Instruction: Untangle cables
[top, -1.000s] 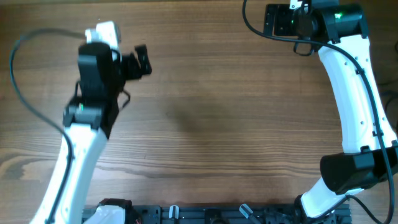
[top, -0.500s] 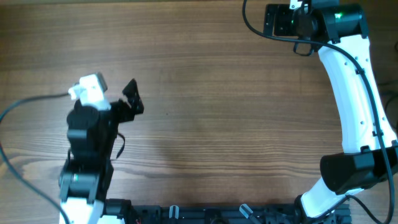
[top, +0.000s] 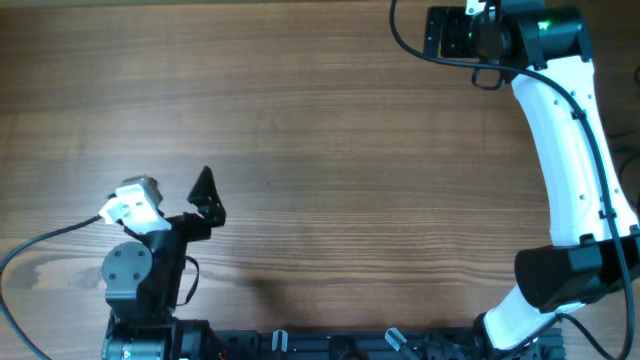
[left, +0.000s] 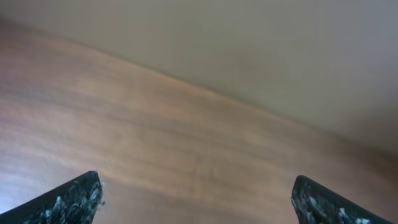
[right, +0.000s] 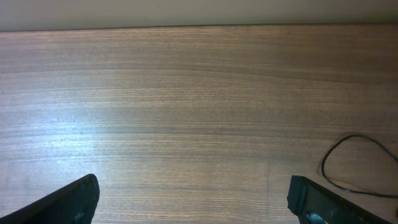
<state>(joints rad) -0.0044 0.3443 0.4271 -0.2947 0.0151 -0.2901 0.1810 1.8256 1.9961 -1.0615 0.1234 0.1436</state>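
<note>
One thin black cord (right: 324, 165) is showing, looping over the wood at the right edge of the right wrist view and partly cut off by the frame. You cannot tell from here whether it is one of the cables to untangle or wiring from an arm. Only parts of a thin black cord are showing at the right edge of the overhead view, so the tangle is lying mostly out of sight of that camera.

The left gripper (top: 208, 195) (left: 199, 205) is drawing back. Over the last second its arm has been folding from the far left part of the table (top: 350, 150) toward its base at the near edge, with its jaws spread wide and carrying nothing. The right gripper (top: 432, 32) (right: 193, 199) is staying put at the far right corner, its jaws also spread wide and empty.

Judging by this, both arms are standing clear of the work area, which is suggesting the untangling is either finishing or not yet beginning.

No containers are appearing in any view.
</note>
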